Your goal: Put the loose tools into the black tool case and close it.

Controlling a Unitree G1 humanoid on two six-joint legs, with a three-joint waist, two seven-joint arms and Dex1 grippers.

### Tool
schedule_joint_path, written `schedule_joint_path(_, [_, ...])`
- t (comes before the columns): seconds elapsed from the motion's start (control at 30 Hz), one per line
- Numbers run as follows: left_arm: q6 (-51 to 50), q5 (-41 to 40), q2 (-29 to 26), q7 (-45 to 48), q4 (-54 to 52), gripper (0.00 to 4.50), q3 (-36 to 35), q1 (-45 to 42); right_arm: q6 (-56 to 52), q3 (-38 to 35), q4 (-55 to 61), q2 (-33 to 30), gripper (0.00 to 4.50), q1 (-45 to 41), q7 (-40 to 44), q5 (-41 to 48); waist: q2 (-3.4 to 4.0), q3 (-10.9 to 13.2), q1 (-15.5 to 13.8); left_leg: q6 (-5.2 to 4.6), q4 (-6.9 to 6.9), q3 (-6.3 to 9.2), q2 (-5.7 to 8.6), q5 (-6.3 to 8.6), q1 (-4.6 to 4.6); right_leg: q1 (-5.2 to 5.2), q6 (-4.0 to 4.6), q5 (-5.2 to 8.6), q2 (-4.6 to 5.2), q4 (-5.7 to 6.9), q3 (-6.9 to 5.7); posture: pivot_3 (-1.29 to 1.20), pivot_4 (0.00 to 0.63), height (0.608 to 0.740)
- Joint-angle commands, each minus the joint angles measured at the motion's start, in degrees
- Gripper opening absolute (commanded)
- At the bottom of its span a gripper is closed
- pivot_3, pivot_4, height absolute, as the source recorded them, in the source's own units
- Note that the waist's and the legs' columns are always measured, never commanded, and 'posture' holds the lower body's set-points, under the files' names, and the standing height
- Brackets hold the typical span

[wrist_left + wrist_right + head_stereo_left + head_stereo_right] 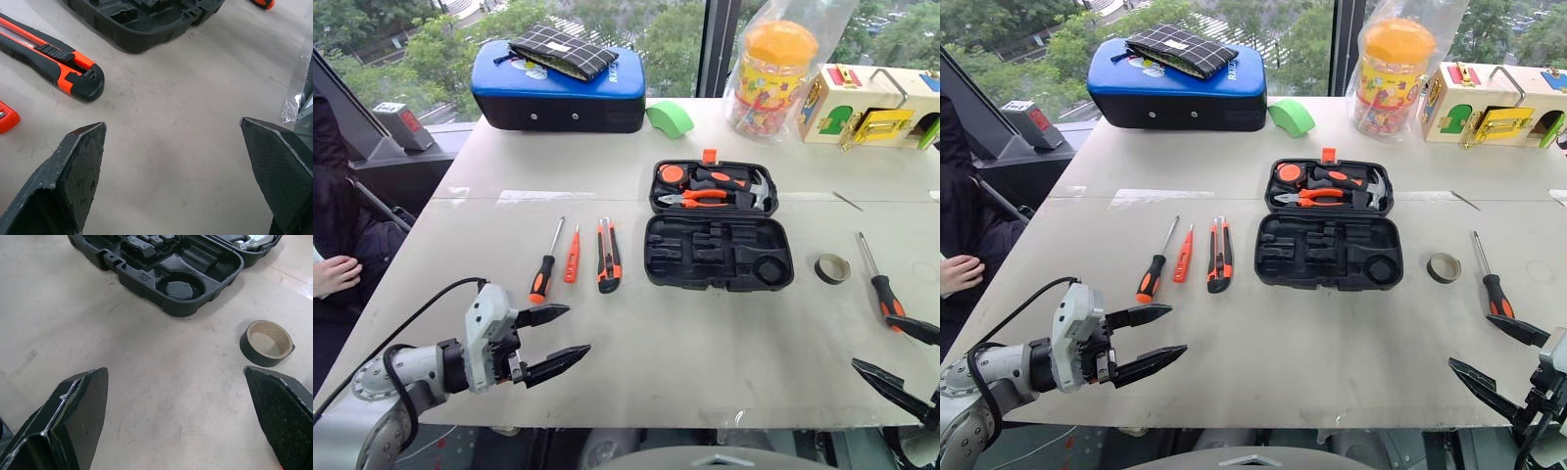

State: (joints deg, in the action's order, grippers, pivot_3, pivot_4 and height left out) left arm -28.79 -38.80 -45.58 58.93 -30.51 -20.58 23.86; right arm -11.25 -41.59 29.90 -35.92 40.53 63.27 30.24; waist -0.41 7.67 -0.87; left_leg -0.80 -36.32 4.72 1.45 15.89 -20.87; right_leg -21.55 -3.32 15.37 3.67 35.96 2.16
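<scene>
A: Why does the black tool case [720, 253] lie open at frame centre?

B: We judge it is staged for loading. The far half holds the pliers [705, 198] and hammer [759, 188]; the near half shows empty recesses. Its long axis runs left to right, orange latch [710, 156] pointing to the frame top.

A: And the loose tools?

B: Left of the case we find a black-and-orange screwdriver [545, 264], the small orange screwdriver [572, 258] and the utility knife [608, 257], side by side on the surface [705, 343], long axes running bottom to top. Both screwdriver tips point to the frame top. At right lie the tape roll [832, 268] and a second screwdriver [881, 282], tip also up.

A: Tool states?

B: The left tool [551, 341], lower left, and the right tool [898, 354], lower right, each stand spread and empty, apparently ready for a first pick.
</scene>
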Motion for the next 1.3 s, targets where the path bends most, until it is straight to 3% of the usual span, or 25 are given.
schedule_joint_path(0.03, [1.02,0.57,2.76,-4.42,-2.16,4.45,0.17,-1.24,0.28,0.42,1.76,-0.78,4.50,-2.17,-2.11,0.36,0.00,0.00,0.00,-0.01,0.00,0.00,0.00,0.00,0.00,0.00,0.00,0.00,0.00,0.00,0.00,0.00,0.150,0.740])
schedule_joint_path(0.2, [-2.88,2.13,10.70,-20.75,-3.26,4.45,1.03,-7.67,-3.88,4.53,7.49,-2.42,4.50,-9.08,-7.79,2.73,-0.08,-0.08,0.02,-0.03,-0.08,-0.09,0.02,0.01,-0.01,0.02,0.01,-0.05,0.03,-0.03,0.10,0.00,0.150,0.740])
schedule_joint_path(0.4, [-11.94,2.42,15.07,-37.78,-5.19,4.45,0.69,-15.85,-10.05,8.00,12.22,-7.39,4.50,-19.09,-9.96,12.49,-0.15,-0.09,0.00,-0.03,-0.09,0.02,0.07,0.01,-0.04,0.01,-0.20,-0.18,-0.01,-0.01,-0.03,0.00,0.150,0.740])
schedule_joint_path(0.57, [-17.66,4.09,15.99,-45.96,-3.27,4.45,0.65,-22.47,-12.63,13.90,13.02,-12.03,4.50,-28.57,-9.70,15.30,-0.24,-0.13,0.05,-0.02,-0.12,0.05,0.10,0.00,0.00,0.04,-0.21,-0.19,-0.16,0.06,-0.30,0.00,0.150,0.740])
schedule_joint_path(0.93, [-22.82,9.99,11.39,-46.07,1.21,4.45,1.71,-18.94,-10.97,17.11,11.25,-13.42,4.50,-29.07,-4.50,13.73,-0.24,-0.13,0.04,-0.03,-0.09,0.14,0.17,0.01,-0.08,0.00,-0.21,-0.18,-0.06,0.03,-0.42,0.00,0.150,0.740])
schedule_joint_path(1.03, [-21.39,11.77,11.23,-44.64,3.27,3.58,3.52,-17.75,-10.24,17.28,11.06,-13.01,4.50,-28.48,-4.25,12.86,-0.25,-0.13,-0.05,-0.03,-0.10,0.15,0.19,0.01,-0.07,0.01,-0.21,-0.18,-0.04,0.04,-0.44,0.00,0.150,0.740])
schedule_joint_path(1.23, [-15.10,13.10,11.98,-40.87,5.60,0.75,3.05,-16.66,-9.92,16.32,11.29,-12.52,4.50,-26.70,-4.96,12.51,-0.20,-0.16,0.02,-0.03,-0.10,0.16,0.20,0.01,-0.05,0.02,-0.20,-0.18,0.07,0.07,-0.42,0.00,0.150,0.740])
schedule_joint_path(1.3, [-11.91,8.79,12.70,-36.54,5.11,0.79,0.36,-19.15,-9.90,15.60,11.01,-12.17,4.50,-25.49,-5.36,12.25,-0.22,-0.15,-0.04,-0.03,-0.10,0.18,0.19,0.01,-0.08,0.00,-0.20,-0.18,0.09,0.06,-0.43,0.00,0.150,0.740])
